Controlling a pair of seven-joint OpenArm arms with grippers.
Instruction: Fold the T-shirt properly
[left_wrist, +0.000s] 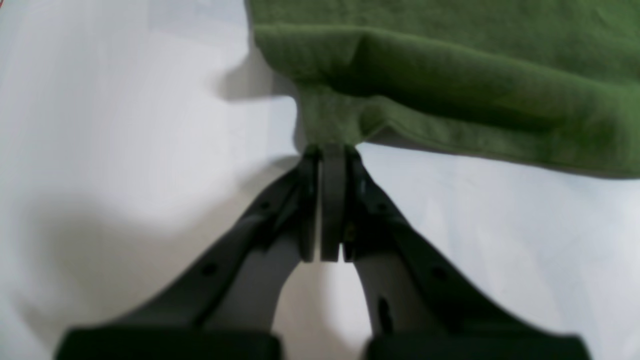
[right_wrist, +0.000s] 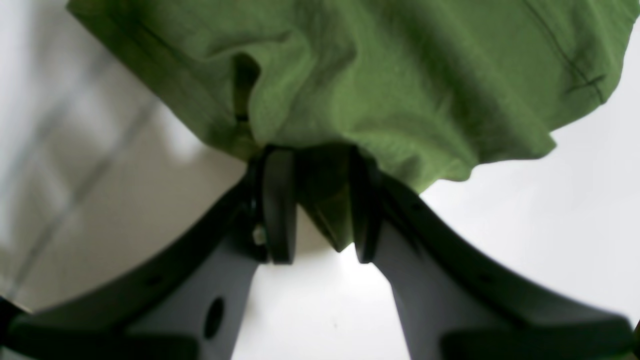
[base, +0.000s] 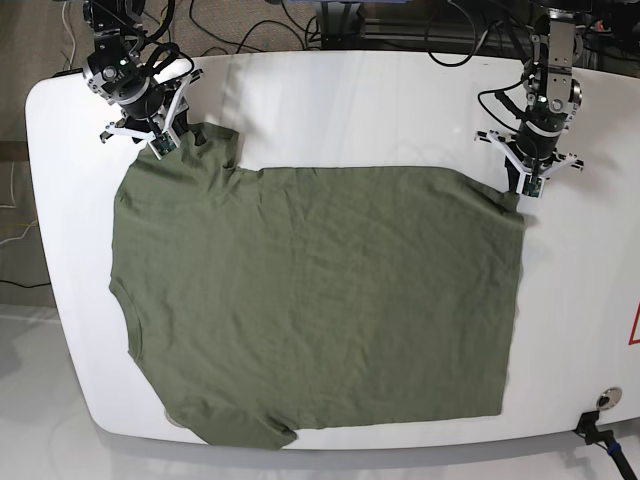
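Note:
The olive-green T-shirt lies spread flat over most of the white table. In the base view my left gripper is at the shirt's far right corner. The left wrist view shows this left gripper shut, its pads pinching a small tab of the T-shirt at the hem corner. At the far left corner my right gripper is at the shirt's sleeve. Seen from the right wrist, the right gripper is part open around a thick bunch of the T-shirt, with fabric hanging between the fingers.
Cables run along the table's far edge behind both arms. A small black fitting sits at the front right corner, and a red mark shows at the right edge. The shirt's near hem lies close to the table's front edge.

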